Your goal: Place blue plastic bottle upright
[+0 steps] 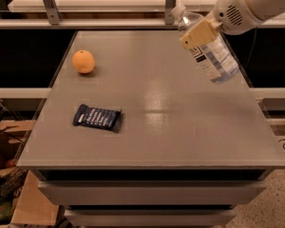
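The blue plastic bottle (213,56) is a clear ribbed bottle with a white cap and a blue-and-white label. It hangs in the air above the table's far right part, tilted, cap up and to the left, base down and to the right. My gripper (197,35) comes in from the upper right and is shut on the bottle just below its neck, with a cream finger (200,32) lying across the front of it. The bottle's base is off the grey table (180,127).
An orange (83,61) sits at the far left of the table. A flat dark-blue snack wrapper (98,117) lies at the left front. A metal rail and posts (47,6) run behind the table. Cardboard and clutter (19,194) lie on the floor at the left.
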`<state>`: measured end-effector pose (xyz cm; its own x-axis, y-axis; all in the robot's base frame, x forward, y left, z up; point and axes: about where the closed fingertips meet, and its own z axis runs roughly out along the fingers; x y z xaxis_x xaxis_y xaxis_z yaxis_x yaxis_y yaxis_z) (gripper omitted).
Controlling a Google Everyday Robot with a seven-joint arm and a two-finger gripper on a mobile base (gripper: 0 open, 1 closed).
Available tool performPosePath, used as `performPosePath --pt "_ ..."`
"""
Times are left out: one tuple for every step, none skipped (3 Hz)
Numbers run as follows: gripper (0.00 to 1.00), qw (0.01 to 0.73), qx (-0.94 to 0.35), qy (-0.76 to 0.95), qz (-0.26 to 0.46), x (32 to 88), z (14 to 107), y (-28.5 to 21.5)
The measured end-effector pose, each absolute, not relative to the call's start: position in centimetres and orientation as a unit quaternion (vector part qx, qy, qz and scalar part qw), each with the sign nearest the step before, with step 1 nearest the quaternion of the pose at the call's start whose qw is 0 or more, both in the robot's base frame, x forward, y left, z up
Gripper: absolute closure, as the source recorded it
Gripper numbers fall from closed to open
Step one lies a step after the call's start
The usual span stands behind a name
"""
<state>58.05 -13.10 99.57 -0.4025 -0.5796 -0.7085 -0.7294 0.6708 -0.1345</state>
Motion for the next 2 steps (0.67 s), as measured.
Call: performPosePath --pt "1.0 0.406 -0.409 0.809 0.121 57.36 100.98 -12.09" --pt "1.0 0.409 -0.405 0.807 0.132 57.38 100.38 -11.94"
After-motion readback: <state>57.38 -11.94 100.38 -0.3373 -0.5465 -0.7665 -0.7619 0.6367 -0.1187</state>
